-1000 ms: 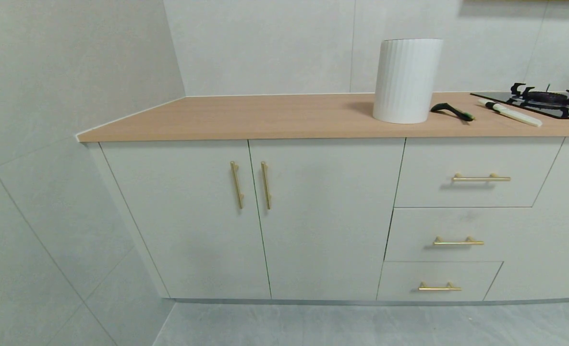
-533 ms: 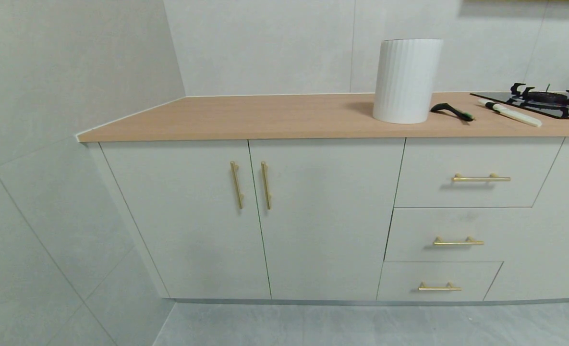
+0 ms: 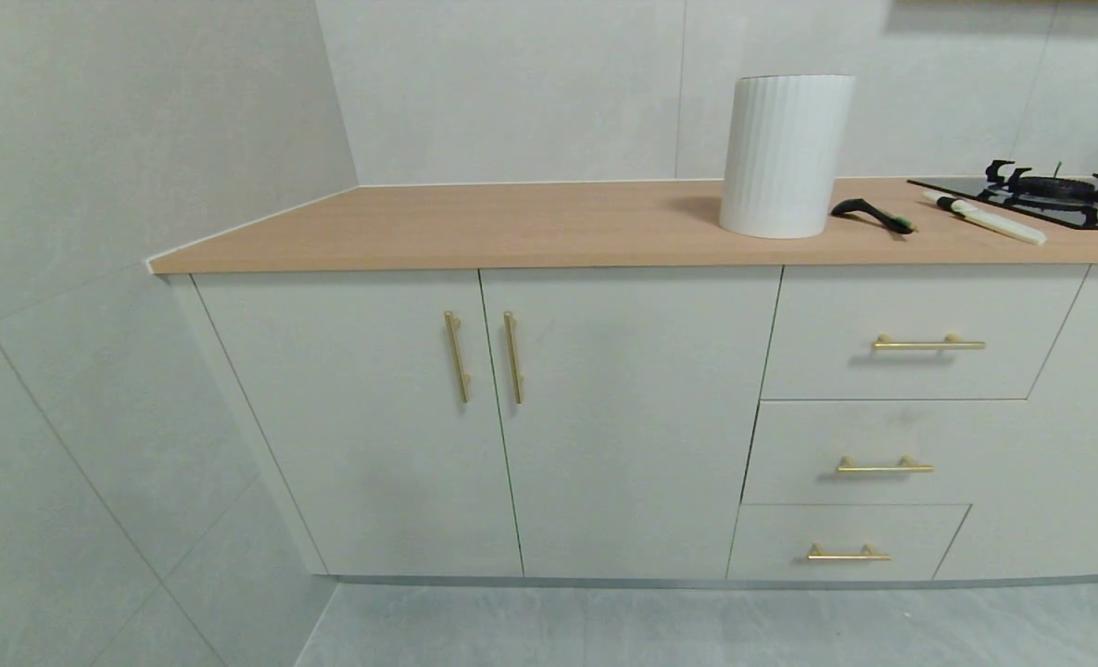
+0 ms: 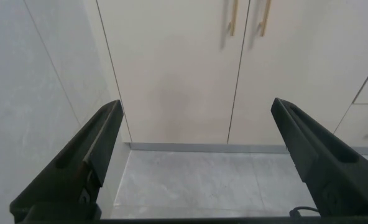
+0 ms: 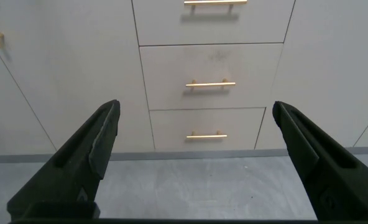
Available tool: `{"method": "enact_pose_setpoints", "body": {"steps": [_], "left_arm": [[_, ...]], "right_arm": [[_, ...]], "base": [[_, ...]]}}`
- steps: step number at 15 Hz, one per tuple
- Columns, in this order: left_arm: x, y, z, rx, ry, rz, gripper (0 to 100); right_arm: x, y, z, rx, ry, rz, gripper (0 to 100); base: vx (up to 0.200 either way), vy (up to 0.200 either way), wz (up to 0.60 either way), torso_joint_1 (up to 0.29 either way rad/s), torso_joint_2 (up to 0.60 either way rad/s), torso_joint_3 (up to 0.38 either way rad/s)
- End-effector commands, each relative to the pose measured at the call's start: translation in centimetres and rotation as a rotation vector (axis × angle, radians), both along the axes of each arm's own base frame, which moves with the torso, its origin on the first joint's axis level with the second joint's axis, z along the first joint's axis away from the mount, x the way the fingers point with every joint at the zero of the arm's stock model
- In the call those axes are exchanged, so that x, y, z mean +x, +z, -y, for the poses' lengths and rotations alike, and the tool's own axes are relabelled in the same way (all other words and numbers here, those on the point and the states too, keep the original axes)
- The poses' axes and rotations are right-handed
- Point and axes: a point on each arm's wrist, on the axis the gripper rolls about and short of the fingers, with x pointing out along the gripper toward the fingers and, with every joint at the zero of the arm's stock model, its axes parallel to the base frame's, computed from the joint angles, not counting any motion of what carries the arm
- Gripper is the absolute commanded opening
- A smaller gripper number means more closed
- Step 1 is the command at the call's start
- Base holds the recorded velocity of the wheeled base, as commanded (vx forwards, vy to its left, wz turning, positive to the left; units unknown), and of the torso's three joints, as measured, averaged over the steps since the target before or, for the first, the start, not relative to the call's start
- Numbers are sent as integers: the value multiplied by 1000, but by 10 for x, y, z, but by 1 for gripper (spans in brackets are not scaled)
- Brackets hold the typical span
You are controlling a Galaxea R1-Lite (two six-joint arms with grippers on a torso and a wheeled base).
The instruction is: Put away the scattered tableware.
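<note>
Worktop point(image 3: 511, 227): wooden, running from the wall corner on the robot's left to the hob on its right. It carries all the loose items.
Cabinet doors point(image 3: 372, 435): a closed pair below the worktop, with upright brass handles side by side.
Drawers point(image 3: 919, 343): a stack of three to the right of the doors, all closed.
Container point(image 3: 783, 157): white, ribbed and upright on the worktop, just left of the peeler. This is the likely holder for the utensils.
Hob point(image 3: 1058, 190): black glass with a burner grate, at the far right.
Left gripper point(image 4: 195, 112): held low, facing the cabinet doors and floor. Fingers are spread wide with nothing between them.
Right gripper point(image 5: 196, 112): held low, facing the drawers. Fingers are likewise spread and empty.
Knife point(image 3: 984, 218): white with a dark band, lying flat at the hob's near edge, near the peeler but apart from it.
Peeler point(image 3: 871, 215): black with a green tip, lying flat just beside the container.
Step in hand: judged to be the approach, as no item is gripped yet.
Recommendation: close in on the right end of the worktop and raise the right arm above counter height. Take the peeler first, across its handle, then lift it clear of the container's rim before lowering it in.
Risk: the flat, thin handles leave little room for the fingers, and a careless approach could knock the container.
</note>
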Motion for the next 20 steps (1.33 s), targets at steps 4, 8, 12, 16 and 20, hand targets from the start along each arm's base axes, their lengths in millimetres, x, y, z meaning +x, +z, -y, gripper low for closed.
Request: {"method": "enact_pose_setpoints", "body": {"steps": [4,8,12,16,20], "left_arm": [[0,0,0,0,1,0,100],[0,0,0,0,1,0,100],[0,0,0,0,1,0,100],[0,0,0,0,1,0,100],[0,0,0,-1,1,0,100]], "right_arm": [[0,0,0,1,11,-2,100],[0,0,0,2,9,-2,100],[0,0,0,2,11,-2,100],[0,0,0,2,11,-2,100],[0,0,0,2,9,-2,100]], "base": [[0,0,0,0,0,0],[0,0,0,0,0,0],[0,-200,0,2,0,0],[0,-200,0,5,4,4],[0,-200,0,0,1,0]]}}
